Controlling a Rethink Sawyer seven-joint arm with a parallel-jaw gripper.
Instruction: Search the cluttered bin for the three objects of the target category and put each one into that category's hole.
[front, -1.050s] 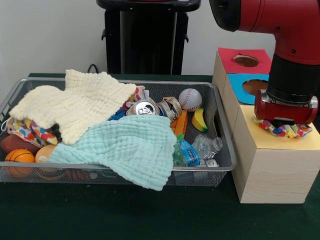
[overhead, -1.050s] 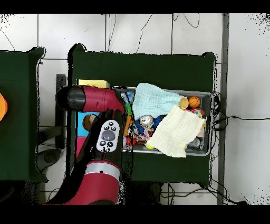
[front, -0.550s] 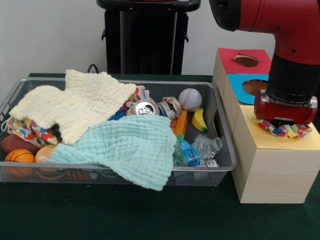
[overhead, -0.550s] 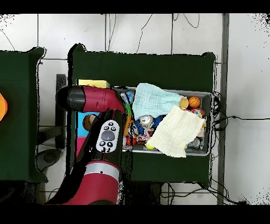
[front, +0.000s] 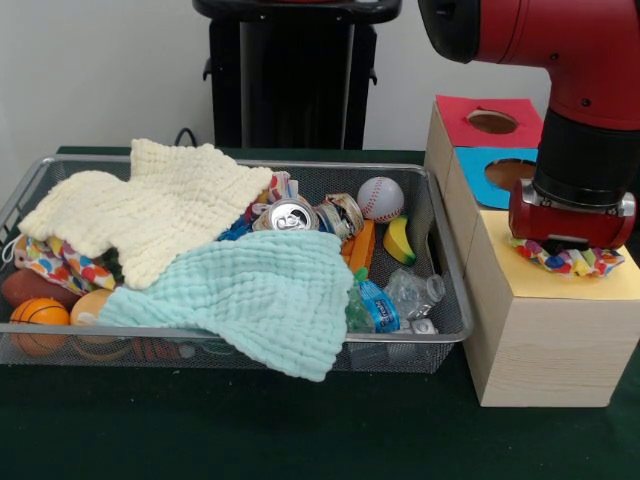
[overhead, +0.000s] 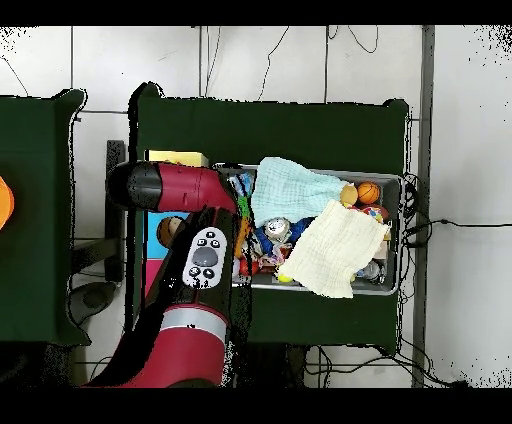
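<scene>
Jaws hidden, arm (front: 585, 150) over colourful cloth (front: 570, 258)

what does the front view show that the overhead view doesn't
Only the front view shows the multicoloured cloth pressed under the arm's end on the yellow panel of the wooden box, plus the baseball and the red panel's hole. Only the overhead view shows the arm's grey button pad. Both show the wire bin, the mint cloth and the cream cloth.

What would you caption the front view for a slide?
Robot arm presses a colourful cloth onto the box's yellow section beside a cluttered bin.
</scene>
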